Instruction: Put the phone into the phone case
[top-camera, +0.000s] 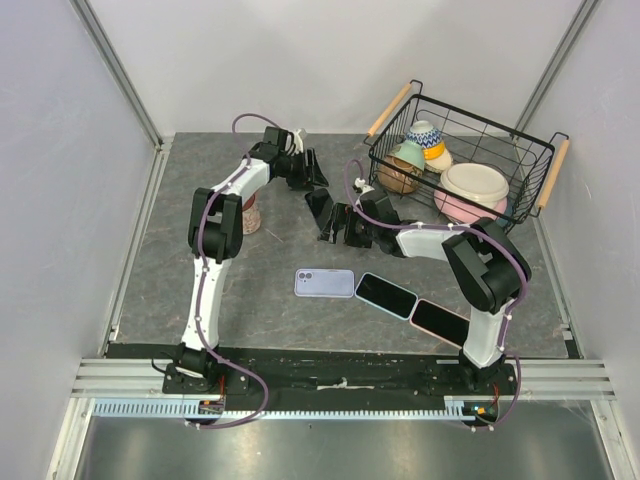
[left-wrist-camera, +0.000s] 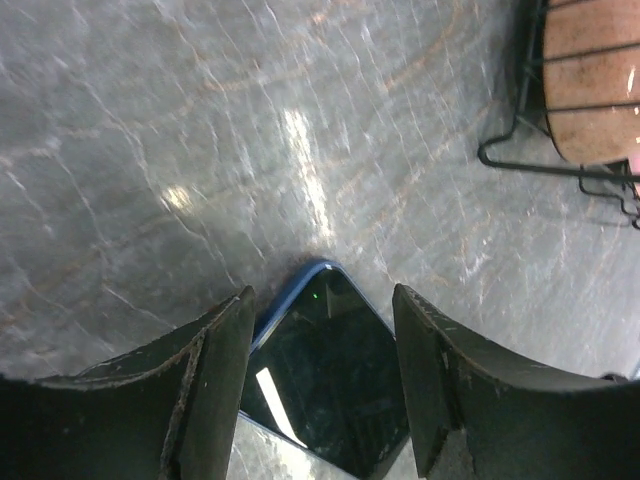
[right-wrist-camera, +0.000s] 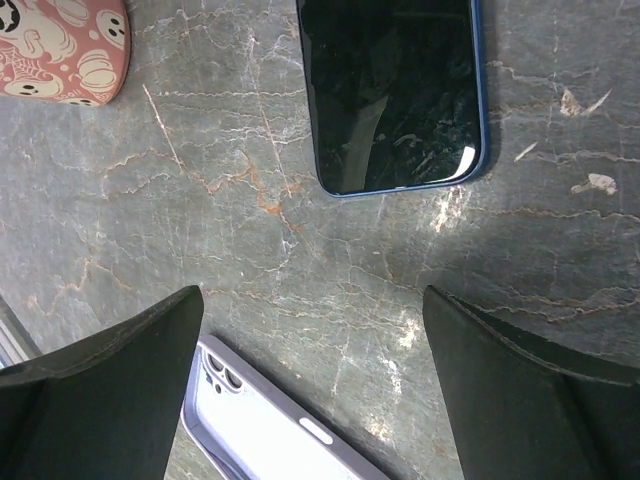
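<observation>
**Carefully: square the jaws to the phone's long edges before closing**

The left gripper (left-wrist-camera: 322, 292) stands part-open and empty. Its two dark fingers (left-wrist-camera: 200, 400) straddle one end of the phone (left-wrist-camera: 325, 380), which lies flat and screen up on the table (left-wrist-camera: 150, 150), directly beneath and between them. Whether the fingers touch its sides cannot be told. The right gripper (right-wrist-camera: 312, 292) hangs spread wide, holding nothing, with the same phone just ahead of its fingertips. The phone case (right-wrist-camera: 265, 430) lies just to one side of those fingertips, in the open, apparently hollow side up.

The step in hand looks like the pick-up. The phone sits skewed to the left jaws, with a corner pointing forward between them. Turning the wrist until both fingers face the long edges would probably give a truer hold. Coming right down to the tabletop before closing should catch the thin rim rather than ride over it. A gentle, even squeeze seems wise, since a lopsided one could spin the phone away.

The phone is a thin slab of glossy black glass, smudged and finely scratched, bound by a smooth, rounded blue rim that is likely slippery. The case is lavender and matte, with a raised lip, rounded corners and a camera cut-out, and it looks soft enough to flex. The tabletop is grey, veined like marble, and faintly shiny.
</observation>
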